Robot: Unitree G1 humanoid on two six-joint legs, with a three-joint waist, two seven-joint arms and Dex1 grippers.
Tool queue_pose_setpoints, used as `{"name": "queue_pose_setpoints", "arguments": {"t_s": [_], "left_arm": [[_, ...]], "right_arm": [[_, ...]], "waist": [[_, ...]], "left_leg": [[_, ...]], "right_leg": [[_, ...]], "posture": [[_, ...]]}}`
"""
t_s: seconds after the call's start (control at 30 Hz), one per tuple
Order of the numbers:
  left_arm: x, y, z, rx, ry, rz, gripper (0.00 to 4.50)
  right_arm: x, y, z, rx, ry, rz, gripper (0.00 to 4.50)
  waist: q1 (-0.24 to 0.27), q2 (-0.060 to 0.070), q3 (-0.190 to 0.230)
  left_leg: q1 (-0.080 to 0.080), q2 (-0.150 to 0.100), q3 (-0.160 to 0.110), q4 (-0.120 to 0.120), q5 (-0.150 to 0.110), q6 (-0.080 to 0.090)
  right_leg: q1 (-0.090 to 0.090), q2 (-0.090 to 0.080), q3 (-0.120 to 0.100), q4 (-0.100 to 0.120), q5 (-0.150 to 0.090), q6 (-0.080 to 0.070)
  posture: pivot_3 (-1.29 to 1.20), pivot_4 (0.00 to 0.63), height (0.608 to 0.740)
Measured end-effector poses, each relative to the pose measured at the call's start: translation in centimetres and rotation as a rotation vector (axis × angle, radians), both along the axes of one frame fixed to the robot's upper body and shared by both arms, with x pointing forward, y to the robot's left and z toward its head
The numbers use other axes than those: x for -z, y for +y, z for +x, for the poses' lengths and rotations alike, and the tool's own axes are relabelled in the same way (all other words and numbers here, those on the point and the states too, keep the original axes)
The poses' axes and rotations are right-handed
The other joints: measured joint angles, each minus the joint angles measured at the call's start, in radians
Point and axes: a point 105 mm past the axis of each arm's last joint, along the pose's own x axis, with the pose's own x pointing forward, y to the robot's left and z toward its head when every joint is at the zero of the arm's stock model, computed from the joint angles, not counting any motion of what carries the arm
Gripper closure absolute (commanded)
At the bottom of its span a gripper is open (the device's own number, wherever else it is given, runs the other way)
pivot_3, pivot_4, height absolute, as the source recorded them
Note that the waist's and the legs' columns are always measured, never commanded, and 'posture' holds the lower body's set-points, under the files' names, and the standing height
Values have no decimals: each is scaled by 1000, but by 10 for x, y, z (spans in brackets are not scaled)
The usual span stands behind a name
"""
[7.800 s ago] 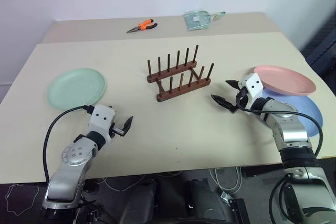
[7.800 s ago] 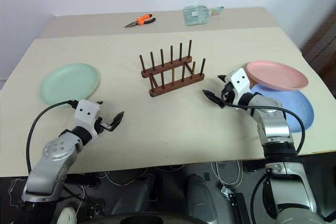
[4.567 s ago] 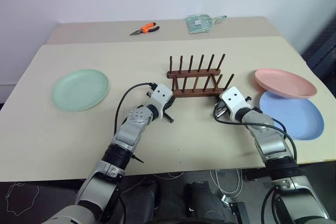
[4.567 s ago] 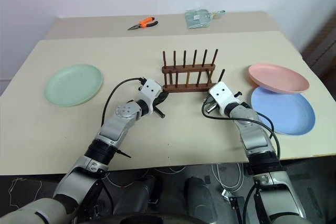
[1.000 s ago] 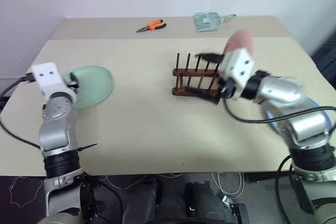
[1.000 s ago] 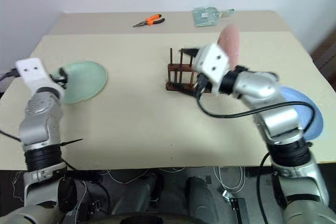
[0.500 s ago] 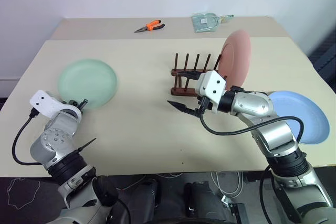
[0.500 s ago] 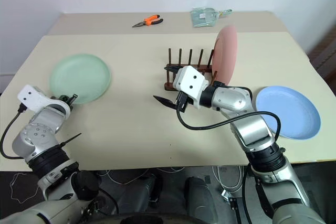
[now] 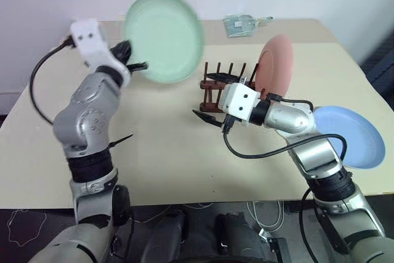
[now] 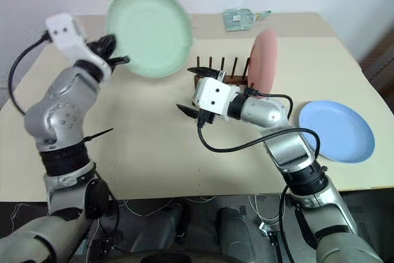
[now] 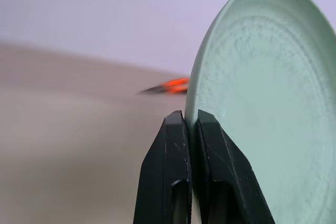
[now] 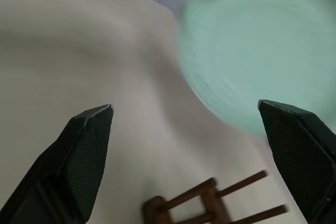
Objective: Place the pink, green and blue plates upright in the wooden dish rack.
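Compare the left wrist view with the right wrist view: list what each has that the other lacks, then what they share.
Left wrist view alone: the left gripper shut on the green plate's rim, and the orange pliers behind. Right wrist view alone: the right gripper open, with the wooden dish rack between its fingers. Shared: the green plate, raised off the table.

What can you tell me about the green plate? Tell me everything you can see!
The green plate is round, pale mint green and smooth, like plastic, with a shallow raised rim. It is lifted off the table, held up on its edge with its face showing. The left gripper pinches its rim between two black fingers. Nothing else touches it. It hangs above and beside the wooden dish rack.
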Motion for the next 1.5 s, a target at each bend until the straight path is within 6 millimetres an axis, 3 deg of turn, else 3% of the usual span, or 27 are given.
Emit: {"name": "queue_pose_setpoints", "arguments": {"t_s": [0.1, 0.2, 0.43, 0.53, 0.67, 0.8, 0.9, 1.0, 1.1, 1.17, 1.27, 1.4, 1.5], "left_arm": [[-9, -28, -2, 87, -9, 5, 4441], [-19, -43, -9, 141, -33, 13, 4500], [-12, -44, -12, 150, -4, 12, 4500], [-9, -42, -13, 163, 3, -54, 3458], [-26, -37, -16, 169, -75, -211, 1511], [-72, 14, -21, -7, -290, -389, 1511], [-75, 52, -25, -153, -354, -378, 1511], [-44, 85, -23, -316, -301, -43, 1511], [18, 92, -21, -293, -145, 197, 1511], [72, 68, -24, -142, -23, 333, 1511], [121, 24, -35, 80, 66, 362, 1511], [139, -9, -49, 245, 73, 308, 1511], [144, -23, -58, 323, 73, 292, 1511]], "right_arm": [[-7, 0, 22, 74, -126, -59, 0], [-9, -2, 35, 131, -194, -73, 832], [1, -7, 46, 174, -245, -126, 4459], [5, -3, 44, 158, -269, -160, 4500], [6, -3, 46, 176, -268, -148, 4500], [12, -8, 46, 190, -245, -132, 4500], [16, -13, 46, 204, -218, -110, 4500], [1, -20, 34, 193, -181, 43, 4500], [-22, -38, 24, 193, -69, 288, 4500], [-40, -45, 17, 161, 41, 483, 4500], [-55, -44, 4, 72, 183, 662, 4500], [-53, -51, 2, 60, 358, 826, 4500], [-47, -60, 5, 90, 436, 885, 4500]], "waist": [[-12, 0, 0], [-14, 0, 0], [-12, 0, 0], [-12, 0, 0], [-9, -1, 1], [-14, -1, 1], [-12, -1, 1], [-13, -1, 1], [-11, 0, 1], [-6, 0, 1], [-9, 0, 1], [-13, 1, 0], [-12, 2, 1]], "left_leg": [[0, 0, 0, 1, 2, 1], [0, 0, 0, 0, 2, 0], [0, 0, 0, 0, 3, 1], [0, 0, 0, 1, 3, 1], [0, 0, 0, 1, 3, 1], [0, 0, 0, 0, 3, 0], [1, 0, 0, 0, 3, 0], [1, 0, 1, -1, 3, 0], [1, 0, 1, -1, 2, 2], [1, 0, 0, 0, -3, 6], [0, 0, 0, 0, -4, 7], [1, 1, 0, -2, -4, 7], [1, 1, 1, -2, -4, 7]], "right_leg": [[0, 0, 0, 1, 0, 0], [-1, 0, 0, 1, 0, 0], [-1, 1, 0, 2, 0, 0], [-1, 1, 0, 2, 0, 0], [0, 0, 0, 2, 0, 0], [-1, 1, 0, 2, 0, 0], [-1, 1, 1, 2, 0, 0], [-2, 1, 2, 3, 0, 0], [-1, 1, 3, 3, 0, -1], [-1, 0, 2, 3, 0, -1], [-1, 0, 2, 1, 0, -3], [-2, 0, 2, 1, -1, -5], [-2, 0, 3, 1, -1, -5]], "posture": [[0, 150, 726], [0, 150, 726], [0, 150, 726], [0, 150, 726], [0, 150, 726], [0, 150, 726], [0, 150, 726], [0, 150, 726], [0, 150, 726], [0, 150, 726], [0, 150, 726], [0, 150, 726], [0, 150, 726]]}}
